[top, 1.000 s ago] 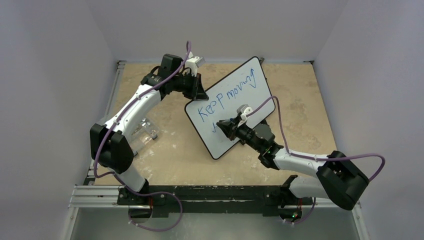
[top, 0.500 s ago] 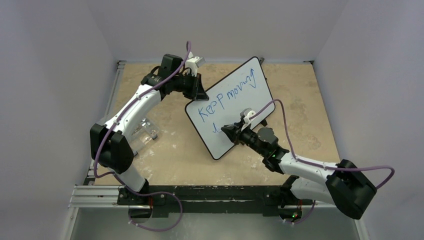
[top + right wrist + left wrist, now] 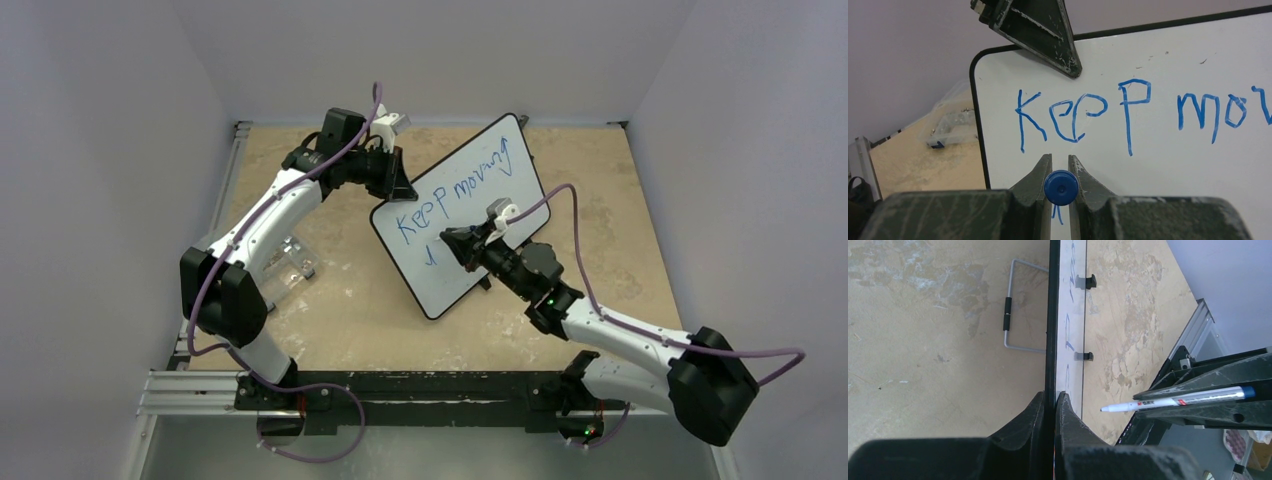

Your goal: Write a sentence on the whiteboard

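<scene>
The whiteboard [image 3: 445, 275] stood propped on the surface [image 3: 600, 200], edge clenched in the left pincer [image 3: 1050, 397]; the sentence [image 3: 440, 203] read "Keep moving", its second line barely begun, the right pincer [image 3: 1060, 160] grasping a blue marker [image 3: 1173, 401].

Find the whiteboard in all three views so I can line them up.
Top external: whiteboard at centre, standing, skewed, face toward the arms.
Left wrist: whiteboard edge-on, a narrow strip from top centre down into the jaws.
Right wrist: whiteboard face-on, filling the centre and right.
Shared landmark: the left end effector clamped on the board's corner, beside the start of the sentence.
</scene>
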